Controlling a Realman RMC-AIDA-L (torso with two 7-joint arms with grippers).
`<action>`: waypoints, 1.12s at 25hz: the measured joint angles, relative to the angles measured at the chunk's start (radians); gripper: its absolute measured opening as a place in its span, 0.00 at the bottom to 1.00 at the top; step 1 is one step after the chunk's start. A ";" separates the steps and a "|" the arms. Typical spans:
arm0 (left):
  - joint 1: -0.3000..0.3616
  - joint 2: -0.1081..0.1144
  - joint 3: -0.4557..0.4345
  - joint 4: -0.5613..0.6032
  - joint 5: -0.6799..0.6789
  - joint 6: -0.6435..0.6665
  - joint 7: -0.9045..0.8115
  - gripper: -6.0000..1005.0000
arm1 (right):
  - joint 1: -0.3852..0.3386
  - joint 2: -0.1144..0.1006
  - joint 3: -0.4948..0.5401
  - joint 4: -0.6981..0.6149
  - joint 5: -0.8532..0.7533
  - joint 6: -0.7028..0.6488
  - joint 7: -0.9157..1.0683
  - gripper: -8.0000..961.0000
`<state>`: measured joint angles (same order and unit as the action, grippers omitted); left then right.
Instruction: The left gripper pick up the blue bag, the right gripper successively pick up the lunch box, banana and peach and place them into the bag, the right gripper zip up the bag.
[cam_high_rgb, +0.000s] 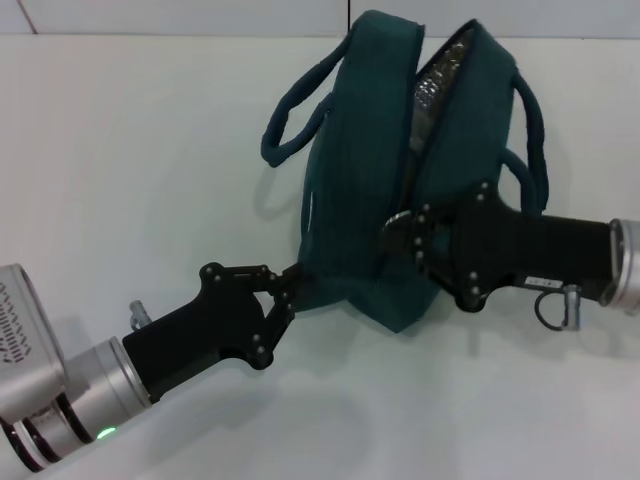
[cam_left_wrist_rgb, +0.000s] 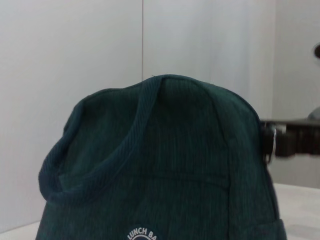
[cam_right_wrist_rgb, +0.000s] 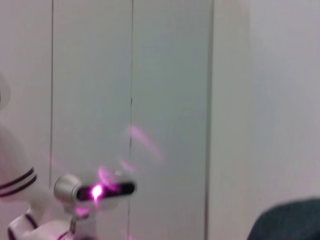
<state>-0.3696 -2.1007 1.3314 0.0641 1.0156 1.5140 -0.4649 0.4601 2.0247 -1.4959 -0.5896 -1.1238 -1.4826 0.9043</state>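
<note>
Bag (cam_high_rgb: 365, 190) between both grippers

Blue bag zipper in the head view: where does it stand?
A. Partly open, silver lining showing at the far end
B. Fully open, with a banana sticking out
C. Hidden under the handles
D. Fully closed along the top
A: the blue bag gapes at its far end, showing silver lining, while the right pincer sits at the near end of the zipper.

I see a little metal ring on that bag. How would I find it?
Look at the blue bag on the white table. Follow its open zipper down to the near end, where the right hand sits. The metal ring pull there is its only shiny loop.
</note>
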 joint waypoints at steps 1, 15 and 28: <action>0.000 0.000 0.000 0.000 0.000 -0.005 0.000 0.05 | -0.005 0.000 0.000 0.006 0.028 -0.009 -0.015 0.03; -0.017 0.002 0.025 0.009 0.003 -0.022 0.000 0.05 | -0.011 0.003 -0.008 0.141 0.338 -0.097 -0.177 0.03; -0.025 -0.007 0.062 0.028 -0.062 0.115 0.018 0.16 | -0.015 0.003 -0.021 0.149 0.359 -0.095 -0.188 0.03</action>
<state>-0.3944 -2.1077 1.3938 0.0922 0.9538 1.6290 -0.4469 0.4450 2.0278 -1.5167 -0.4408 -0.7649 -1.5773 0.7168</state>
